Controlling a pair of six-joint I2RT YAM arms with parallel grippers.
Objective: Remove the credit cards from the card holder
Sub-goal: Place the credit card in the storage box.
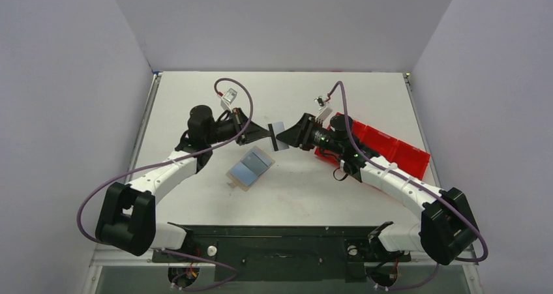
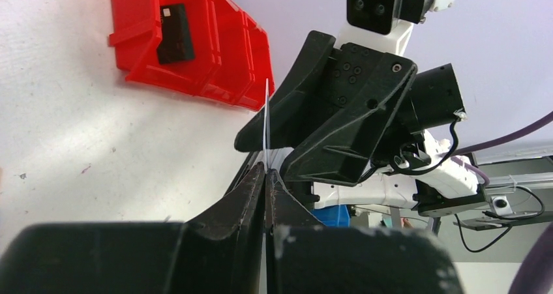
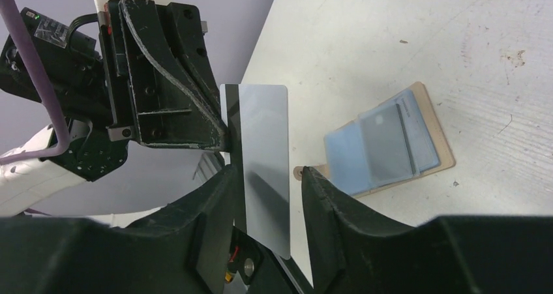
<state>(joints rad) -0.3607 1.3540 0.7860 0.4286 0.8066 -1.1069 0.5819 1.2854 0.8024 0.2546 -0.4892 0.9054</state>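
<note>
- Grey credit card (image 3: 264,144): in the air beyond the card holder (image 1: 250,168), between both grippers.
- Left gripper (image 2: 266,173): pinches the card's striped edge, arm reaching inward.
- Right gripper (image 3: 267,176): jaws parted, straddling the card's opposite end.
- Blue pockets (image 3: 375,147): inside the opened holder.

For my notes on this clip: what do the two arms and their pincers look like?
The left arm and right arm have white link shells between chunky black joint housings. A purple cable loops along each to the wrist. The left pincer and right pincer are matte black, each with two wedge-shaped fingers scuffed pale along the edges. Small green lights glow on the right wrist.
</note>
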